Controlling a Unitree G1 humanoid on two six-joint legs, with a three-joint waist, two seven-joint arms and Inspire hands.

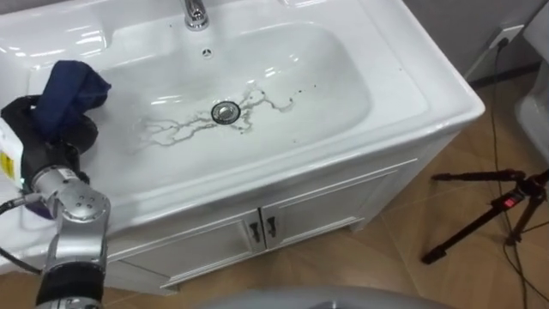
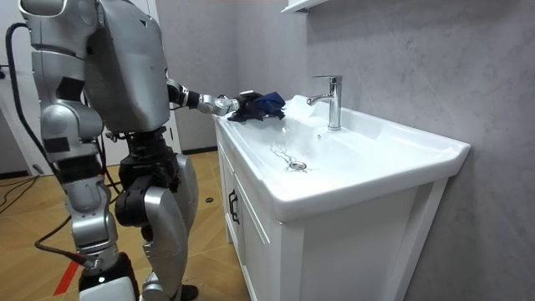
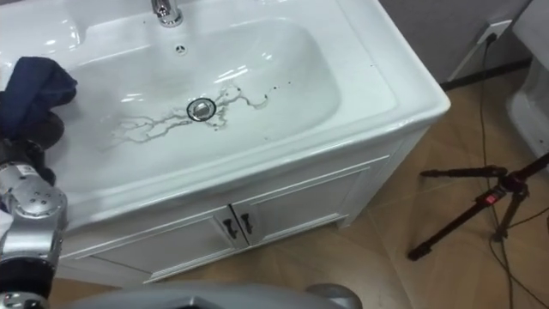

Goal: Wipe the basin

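Observation:
A white basin (image 1: 343,94) lies below me, with dark, branching dirt streaks (image 1: 176,129) running left and right of the metal drain (image 1: 226,112). My left hand (image 1: 47,129) is black and moves at the basin's left rim, shut on a bunched dark blue cloth (image 1: 73,86) that rises above it. In the room view the same hand (image 2: 224,104) holds the cloth (image 2: 261,105) over the far end of the counter. My right hand (image 2: 109,276) hangs low at my side. I stand upright in front of the cabinet.
A chrome faucet (image 1: 196,13) stands at the back rim. White cabinet doors (image 1: 257,227) with small handles sit under the counter. To the right, a black tripod (image 1: 489,206) stands on the wooden floor, with a cable running from a wall outlet (image 1: 510,36).

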